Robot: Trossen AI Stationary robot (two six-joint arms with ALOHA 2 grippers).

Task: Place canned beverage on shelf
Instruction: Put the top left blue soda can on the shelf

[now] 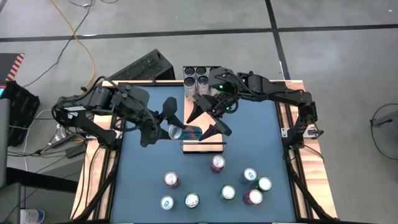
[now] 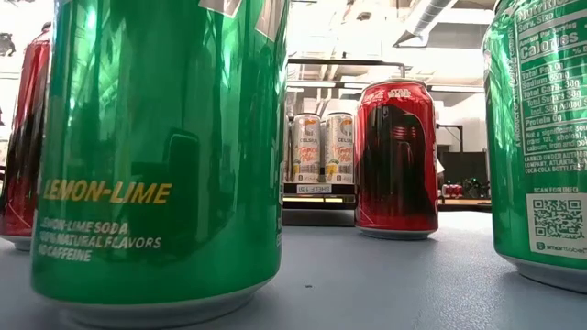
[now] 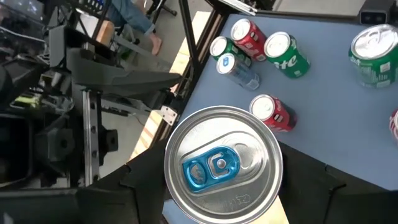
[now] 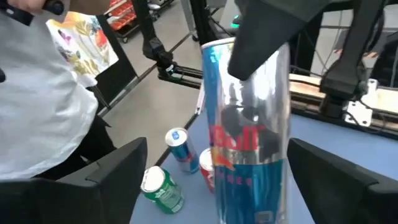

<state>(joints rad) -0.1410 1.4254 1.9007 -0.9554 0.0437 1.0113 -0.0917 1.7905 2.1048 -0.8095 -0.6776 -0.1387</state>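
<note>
Between the two tools, over the middle of the blue worktop (image 1: 149,180), a slim blue-and-silver can (image 1: 185,132) lies on its side, lifted high above the shelf (image 1: 203,146). The left tool (image 1: 163,127) is clenched on this can: its wrist view looks straight at the can's silver lid and blue pull tab, with a dark finger (image 3: 146,186) on either side. The right tool (image 1: 214,122) stands released, its two fingers spread wide on both sides of the can's far end and not pressing it, as its own wrist view shows with the can (image 4: 249,130) in the gap between the fingers (image 4: 109,171). The shelf, a pale plank with a thin black rail, sits on the worktop directly beneath the right tool. Beyond that tool, at the worktop's far edge, a group of cans (image 1: 200,76) stands in a dark holder. On the near side of both tools, red, green and blue cans (image 1: 217,163) stand scattered upright. A person in a white shirt (image 4: 43,93) shows past the worktop's edge.
</note>
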